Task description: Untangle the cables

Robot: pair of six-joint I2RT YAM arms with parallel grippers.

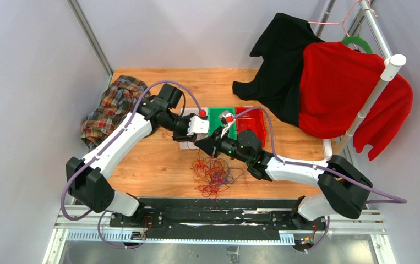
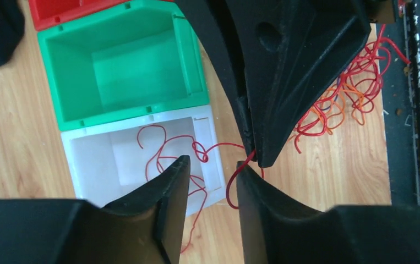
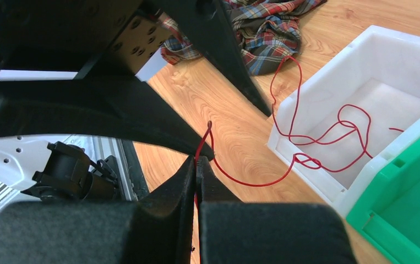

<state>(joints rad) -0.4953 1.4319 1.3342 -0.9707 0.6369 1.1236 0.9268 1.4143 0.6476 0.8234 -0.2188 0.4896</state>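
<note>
A loose tangle of red, orange and purple cables (image 1: 213, 176) lies on the wooden table near the front edge, and shows in the left wrist view as the tangle (image 2: 345, 99). One red cable (image 2: 158, 148) trails from a white bin (image 2: 86, 159) over its rim. My right gripper (image 3: 197, 160) is shut on this red cable (image 3: 251, 181), which has a small knot (image 3: 306, 161) at the bin's rim. My left gripper (image 2: 213, 165) hangs open just above the bin. Its fingers (image 2: 172, 187) straddle a gap in which a loop of the red cable shows beside the right gripper's tip (image 2: 260, 157).
A green bin (image 2: 70, 104) and a red bin (image 2: 48, 19) stand in a row beyond the white one. A plaid cloth (image 1: 111, 107) lies at the table's left. Black and red garments (image 1: 334, 91) hang on a rack at the right.
</note>
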